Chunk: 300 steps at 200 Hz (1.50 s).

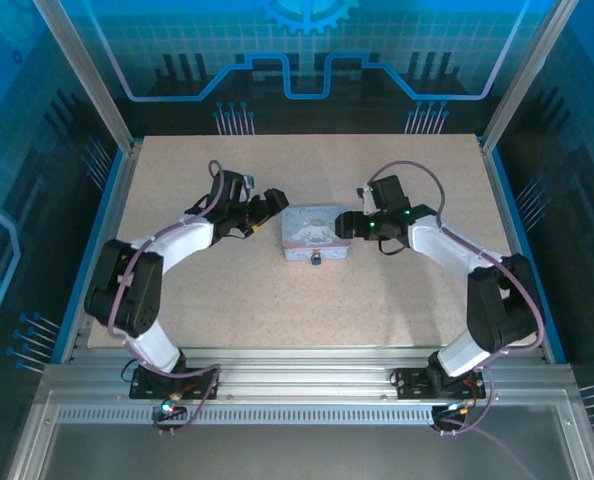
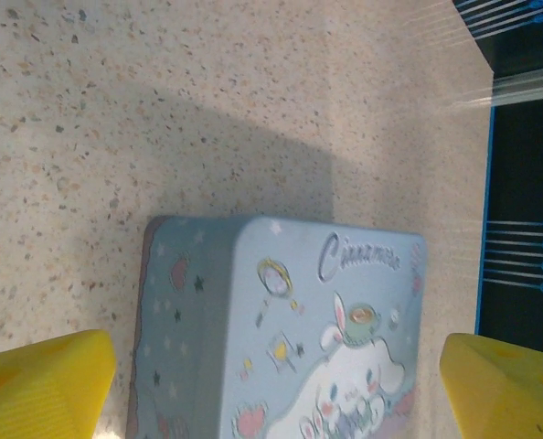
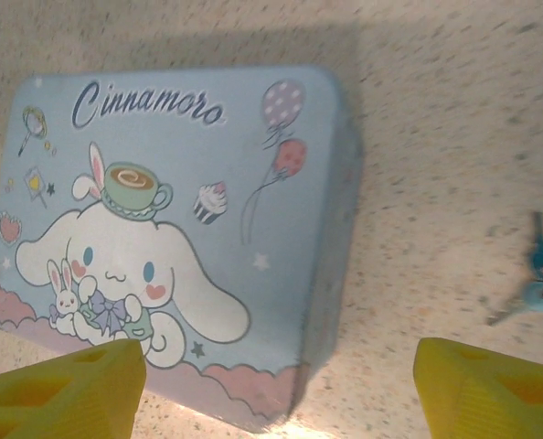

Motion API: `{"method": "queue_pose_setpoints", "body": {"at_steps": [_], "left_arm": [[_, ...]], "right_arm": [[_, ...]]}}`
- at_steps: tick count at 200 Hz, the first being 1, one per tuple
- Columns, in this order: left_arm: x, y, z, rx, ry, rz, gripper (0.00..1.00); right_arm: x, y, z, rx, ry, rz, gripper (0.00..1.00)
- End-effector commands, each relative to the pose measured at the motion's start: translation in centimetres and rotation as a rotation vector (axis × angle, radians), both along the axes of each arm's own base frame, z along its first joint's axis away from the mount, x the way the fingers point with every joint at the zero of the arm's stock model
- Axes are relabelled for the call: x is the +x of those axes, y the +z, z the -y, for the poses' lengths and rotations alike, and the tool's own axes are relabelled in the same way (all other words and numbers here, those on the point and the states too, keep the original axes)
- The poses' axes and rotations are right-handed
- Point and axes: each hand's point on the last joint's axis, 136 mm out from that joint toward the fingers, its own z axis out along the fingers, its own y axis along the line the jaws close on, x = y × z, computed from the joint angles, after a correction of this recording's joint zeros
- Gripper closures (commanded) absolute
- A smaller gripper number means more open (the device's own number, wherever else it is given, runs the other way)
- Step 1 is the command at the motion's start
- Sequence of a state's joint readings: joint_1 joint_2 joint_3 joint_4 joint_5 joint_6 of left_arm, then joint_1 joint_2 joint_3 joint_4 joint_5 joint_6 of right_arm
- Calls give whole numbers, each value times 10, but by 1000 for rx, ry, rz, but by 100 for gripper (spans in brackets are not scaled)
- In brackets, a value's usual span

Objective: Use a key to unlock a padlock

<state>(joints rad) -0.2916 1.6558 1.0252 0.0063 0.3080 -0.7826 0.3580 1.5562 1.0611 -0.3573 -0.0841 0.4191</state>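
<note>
The left claw (image 1: 269, 203) and the right claw (image 1: 347, 222) stand wide and empty, flanking the tin box (image 1: 312, 232) on the tabletop (image 1: 377, 300). The padlock (image 1: 317, 259) sits at the box's near side. The key (image 3: 535, 294) lies on bare tabletop, apart from the box.

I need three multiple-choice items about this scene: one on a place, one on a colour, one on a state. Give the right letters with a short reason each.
1. Where is the padlock? A) at the near side of the tin box B) on its lid C) far from it
2. On the right gripper, what colour are the fingers? A) red B) yellow C) black
3. How is the left gripper? A) shut on the padlock B) shut, empty C) open, empty
Key: 1A, it sits at the near wall; 2B, both show yellow; 3C, fingers wide apart, nothing gripped.
</note>
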Motion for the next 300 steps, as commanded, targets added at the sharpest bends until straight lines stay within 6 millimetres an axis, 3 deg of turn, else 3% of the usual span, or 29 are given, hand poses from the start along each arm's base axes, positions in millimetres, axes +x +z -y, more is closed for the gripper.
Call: {"method": "queue_pose_setpoints", "body": {"at_steps": [1, 44, 74, 102, 130, 249, 300], "left_arm": [[-33, -5, -1, 33, -38, -38, 7], [-87, -10, 10, 51, -83, -44, 7], [-116, -9, 14, 67, -104, -36, 7], [-132, -5, 16, 68, -119, -23, 7], [-138, -9, 15, 63, -124, -35, 7], [-144, -26, 13, 52, -104, -66, 7], [-145, -27, 10, 56, -96, -62, 7]], "right_arm": [[-7, -10, 41, -108, -132, -65, 25], [1, -37, 82, -196, -241, -170, 41], [10, -54, 88, -225, -250, -218, 46], [19, -68, 86, -233, -248, -256, 50], [26, -79, 82, -230, -252, -285, 56], [38, -103, 79, -285, -255, -342, 65], [32, -113, 74, -314, -234, -365, 84]]}}
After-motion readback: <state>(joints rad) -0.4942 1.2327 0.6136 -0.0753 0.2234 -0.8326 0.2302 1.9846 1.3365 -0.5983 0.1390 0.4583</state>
